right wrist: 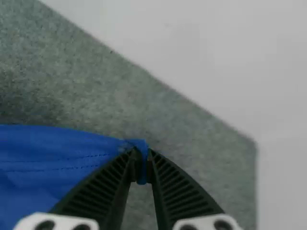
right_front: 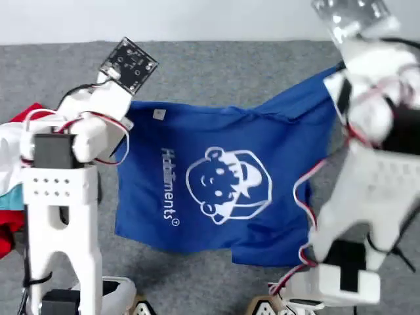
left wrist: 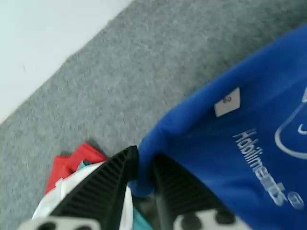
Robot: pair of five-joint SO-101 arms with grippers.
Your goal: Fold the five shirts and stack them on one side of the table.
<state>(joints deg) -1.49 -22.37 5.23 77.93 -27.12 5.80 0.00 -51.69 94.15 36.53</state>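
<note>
Station inventory as I read it from my feeds, largest item first.

1. Table (right_front: 216, 72): covered in grey felt-like fabric, with a pale wall or floor (right_front: 197, 20) beyond its far edge.
2. Blue shirt (right_front: 216, 190): spread print-up across the middle of the table between the two arms. Its far-right corner is drawn out to a point toward the right arm. Its far-left corner sits by the left arm.
3. Right arm (right_front: 374, 177): white, standing at the right side of the table, over the right edge of the shirt.
4. Left arm (right_front: 62, 197): white, standing at the left side, just beside the left edge of the shirt.
5. Pile of other shirts (right_front: 10, 170): red, white and teal cloth bunched at the left edge of the table, beyond the left arm. In the left wrist view I see it just past the black fingers.
6. White cartoon-face print (right_front: 228, 182): centred on the blue shirt, with a line of white lettering to its left.
7. Right gripper (right wrist: 140, 158): I log the jaws pinched together on a thin fold of the blue shirt's corner, near the far edge of the table.
8. Left gripper (left wrist: 144, 160): I log the jaws closed on a bunched edge of the blue shirt, close to the pile.
9. White neck label (right_front: 158, 115): small square tag on the shirt's far-left edge, near the left gripper.
</note>
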